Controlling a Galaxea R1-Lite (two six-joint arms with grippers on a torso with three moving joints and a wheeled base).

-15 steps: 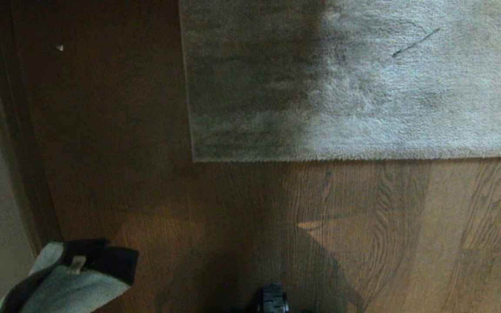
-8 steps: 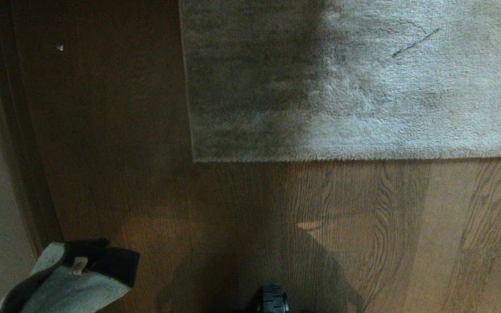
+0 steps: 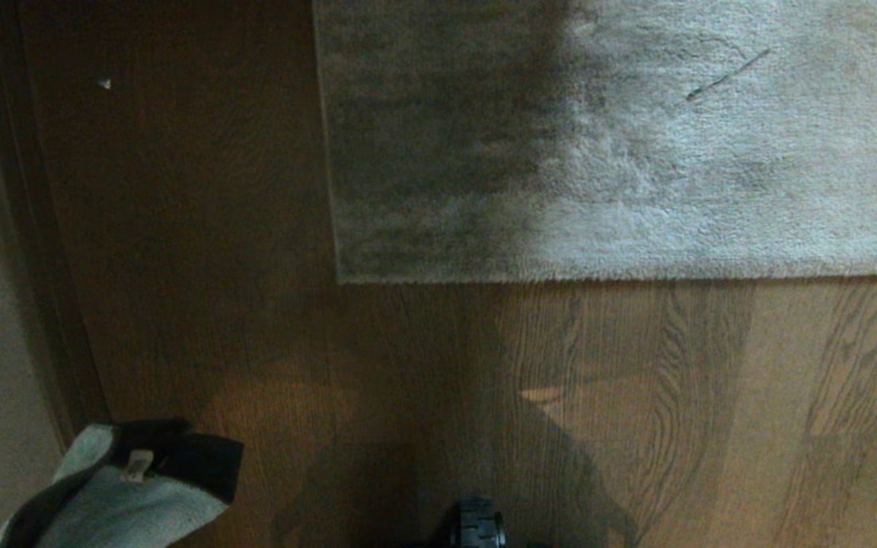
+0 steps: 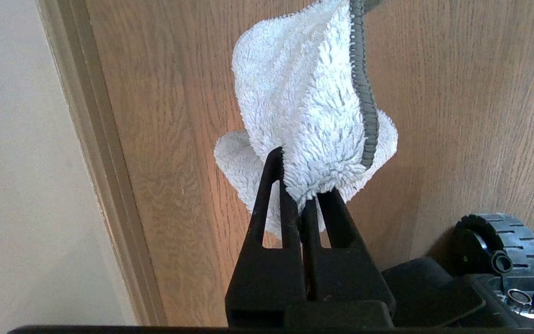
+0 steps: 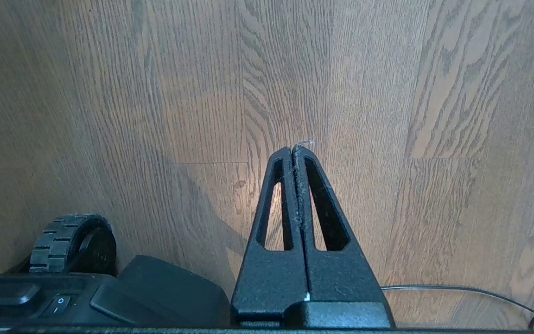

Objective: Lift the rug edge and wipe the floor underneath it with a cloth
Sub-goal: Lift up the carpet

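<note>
The left gripper (image 4: 300,185) is squeezed tight on the cloth (image 4: 304,106), which hangs from its tips above the floor (image 4: 457,93). In the head view the cloth (image 3: 115,495) shows low on the robot's left, near the skirting board (image 3: 35,251). The right gripper (image 5: 297,149) is closed all the way and holds nothing; it points down at bare floor (image 5: 155,93). The rug (image 3: 674,152) lies flat ahead of the robot. Its edge (image 3: 636,278) runs straight across, and its corner (image 3: 341,280) sits on the floor (image 3: 712,396). A wheel (image 4: 499,236) of the robot is near the left gripper. A thin wire (image 5: 461,290) lies on the floor.
</note>
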